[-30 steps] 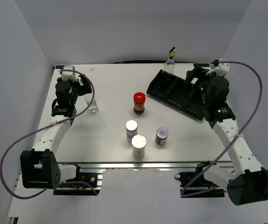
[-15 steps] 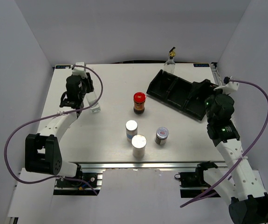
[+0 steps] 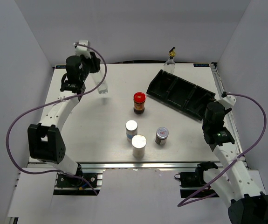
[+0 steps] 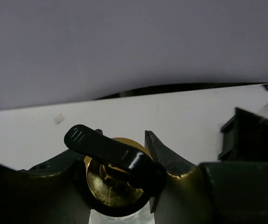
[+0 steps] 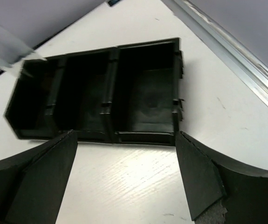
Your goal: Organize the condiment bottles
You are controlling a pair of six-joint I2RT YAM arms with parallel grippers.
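Observation:
My left gripper [image 3: 93,68] [image 4: 120,142] is shut on the neck of a clear glass cruet [image 3: 102,86], which hangs tilted above the table's back left. In the left wrist view its gold spout with a black flip lever [image 4: 108,184] fills the space between the fingers. A second cruet [image 3: 171,59] [image 5: 8,51] stands at the back, behind the black tray [image 3: 154,84] [image 5: 143,137]. Mid-table stand a red-lidded jar [image 3: 140,102], two white-topped shakers [image 3: 132,129] [image 3: 139,144] and a silver-lidded jar [image 3: 162,135]. My right gripper [image 3: 211,110] [image 5: 125,135] is open and holds nothing, just short of the tray's right end.
The tray lies diagonally at the back right with three compartments showing nothing inside. The table's right edge rail [image 5: 231,51] runs close beside the right gripper. Grey walls close in the back and sides.
The left gripper shut on the cruet and raised it off the table toward the back and right. The right arm drew back from over the tray toward the near side.

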